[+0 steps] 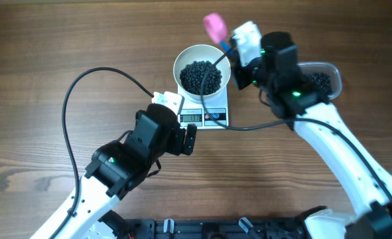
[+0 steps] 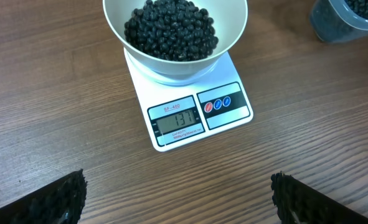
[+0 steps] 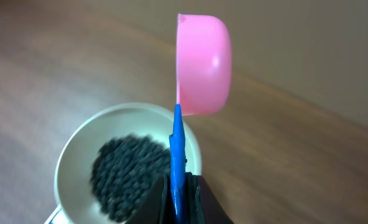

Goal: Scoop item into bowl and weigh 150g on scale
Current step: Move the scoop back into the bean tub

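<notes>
The right gripper point(image 3: 177, 190) is clenching the blue handle of a pink scoop point(image 3: 202, 65), holding it tipped sideways above the bowl point(image 3: 71, 155). The bowl is sitting on the scale point(image 2: 140, 81), carrying the beads point(image 2: 171, 28). The left gripper point(image 2: 177, 199) is hovering released near the scale's front.

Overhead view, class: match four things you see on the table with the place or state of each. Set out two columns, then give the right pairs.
Things
1. white bowl
2. scale
3. pink scoop
4. clear tub

Places or states
A. held by its blue handle in the shut right tool
B. stands on the scale, holding black beads
C. apart from the scale, beads inside
D. under the bowl, digits on its display

Pairs: 1-B, 2-D, 3-A, 4-C
</notes>
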{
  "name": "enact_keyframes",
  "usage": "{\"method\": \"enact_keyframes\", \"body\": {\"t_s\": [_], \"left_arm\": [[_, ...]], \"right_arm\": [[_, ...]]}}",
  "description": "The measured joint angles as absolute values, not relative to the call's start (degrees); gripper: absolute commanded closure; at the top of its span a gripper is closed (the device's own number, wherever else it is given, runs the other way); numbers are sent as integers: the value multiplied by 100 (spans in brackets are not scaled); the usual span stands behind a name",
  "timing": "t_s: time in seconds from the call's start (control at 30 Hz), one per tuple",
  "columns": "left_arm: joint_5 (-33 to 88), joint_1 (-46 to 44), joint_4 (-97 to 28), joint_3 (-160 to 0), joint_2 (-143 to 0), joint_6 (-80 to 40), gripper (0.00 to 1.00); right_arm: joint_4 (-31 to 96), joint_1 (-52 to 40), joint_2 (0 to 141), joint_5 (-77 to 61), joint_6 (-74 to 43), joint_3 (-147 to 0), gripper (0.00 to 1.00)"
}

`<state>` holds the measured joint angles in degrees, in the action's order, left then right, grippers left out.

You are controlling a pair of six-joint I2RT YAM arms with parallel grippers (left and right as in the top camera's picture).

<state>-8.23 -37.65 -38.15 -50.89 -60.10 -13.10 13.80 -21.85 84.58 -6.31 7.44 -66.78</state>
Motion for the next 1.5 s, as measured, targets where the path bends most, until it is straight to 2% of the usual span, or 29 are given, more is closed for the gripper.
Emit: {"method": "enact_keyframes", "body": {"t_s": [0.07,0.27,0.43,0.57,0.97,1.3,1.5], "left_arm": [[-823,-3765,-3815,-5089,-6010,-1310,0],[-821,-3765,-3817,-5089,-6010,-1310,0],[-823,-3758,-3813,-5089,-6010,-1310,0],[-823,-3758,-3815,-5089,-6010,-1310,0],[-823,-3758,-3815,-5089,-6010,-1310,0],[-823,-3758,-3815,-5089,-6010,-1310,0],[-823,-3758,-3815,-5089,-6010,-1310,0]], "right_arm": [[1466,-1861,8075,-443,661,-6678,96],[2910,117,7601,-54,534,-6698,96],[4101,851,7623,-14,565,-6700,96],[4554,982,7972,30,1031,-6700,96],[4344,982,8947,23,1236,-6700,96],[4654,1009,9024,-1291,1424,-6700,96],[4978,1041,9024,-1459,1813,-6702,96]]}}
